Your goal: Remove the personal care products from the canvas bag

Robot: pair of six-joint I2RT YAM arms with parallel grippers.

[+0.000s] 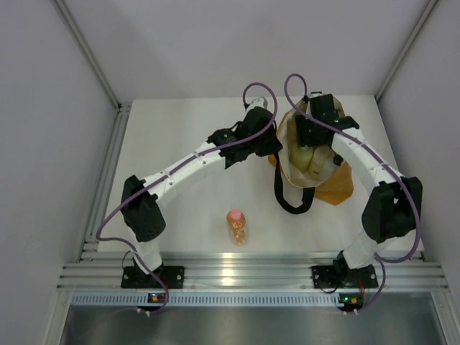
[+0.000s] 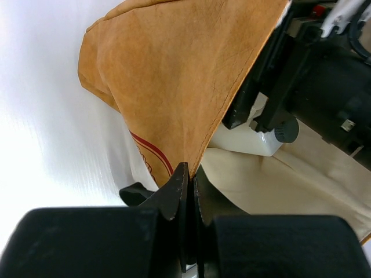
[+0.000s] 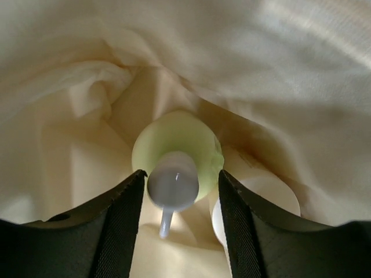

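Observation:
The canvas bag [image 1: 332, 183] lies at the right back of the table, mouth open. My left gripper [image 1: 276, 149] is shut on its tan rim [image 2: 174, 75]; its jaws [image 2: 188, 174] pinch the cloth edge. My right gripper [image 1: 309, 133] is inside the bag, open, its fingers either side of the yellow-green bottle [image 3: 177, 145] without touching its white cap. The squat cream bottle [image 3: 261, 194] lies just right of it. The clear-white bottle with black cap [image 2: 249, 141] shows in the bag's mouth. The orange bottle with pink cap [image 1: 237, 226] lies on the table.
The bag's black loop handle [image 1: 291, 201] lies on the table in front of the bag. Cream lining [image 3: 261, 58] folds closely round the right gripper. Grey walls [image 1: 57, 108] enclose the table on three sides, with a metal rail [image 1: 237, 274] along the near edge.

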